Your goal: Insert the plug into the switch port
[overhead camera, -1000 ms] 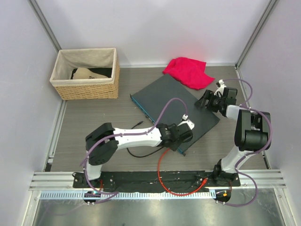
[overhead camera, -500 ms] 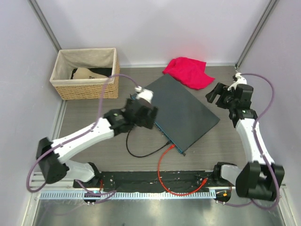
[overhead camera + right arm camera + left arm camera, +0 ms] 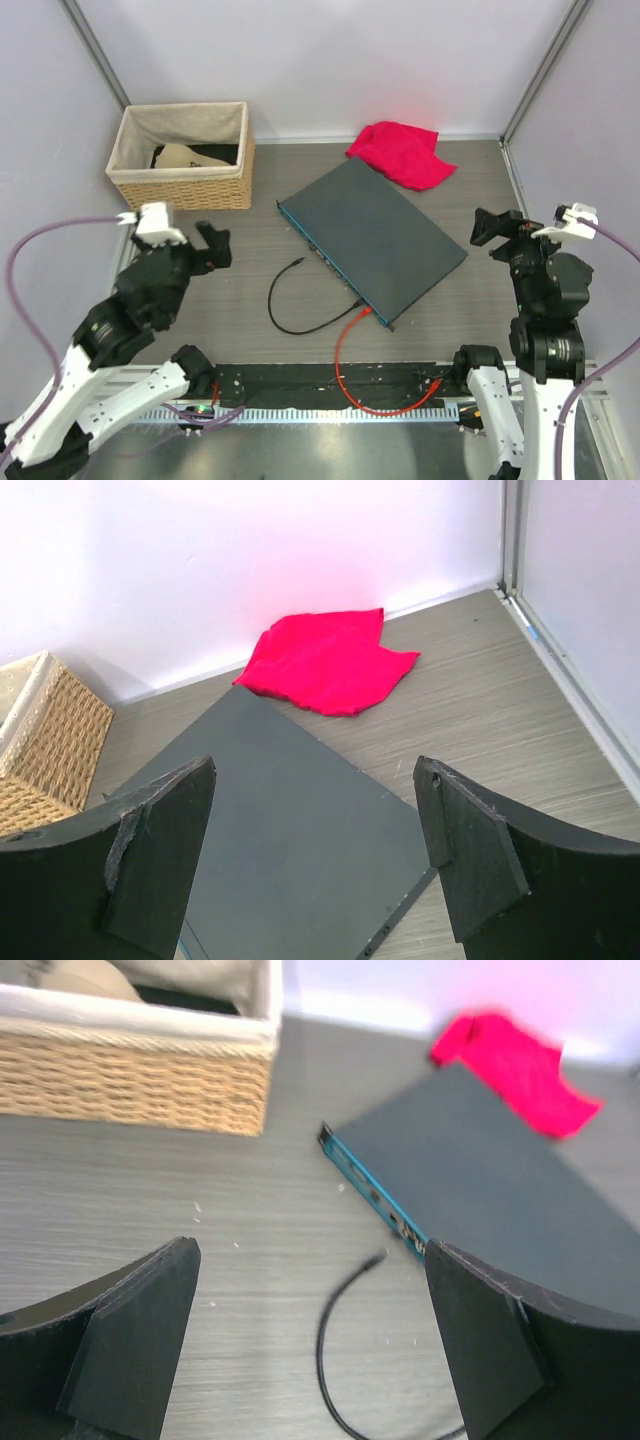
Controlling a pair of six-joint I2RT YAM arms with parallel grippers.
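Since the orange-cabled plug (image 3: 362, 313) looks seated at the flat dark-grey switch box's (image 3: 375, 225) six o'clock corner, left claw (image 3: 308, 1250) and right claw (image 3: 315, 770) hang spread, empty.

The overhead view is bright and evenly lit by diffuse light, with only faint, soft-edged shadows around the flat dark-grey rectangular box (image 3: 380, 225) at centre. The brushed metal strip (image 3: 320, 455) along the bottom edge carries a pale sheen. The left wrist view is soft throughout: the tan woven basket (image 3: 140, 1080) at upper left and the crumpled red cloth (image 3: 515, 1070) at upper right are smeared, the cloth most of all. The right wrist view is sharper. Its white back wall (image 3: 250, 550) across the top is washed out, with a pink cast above the cloth.
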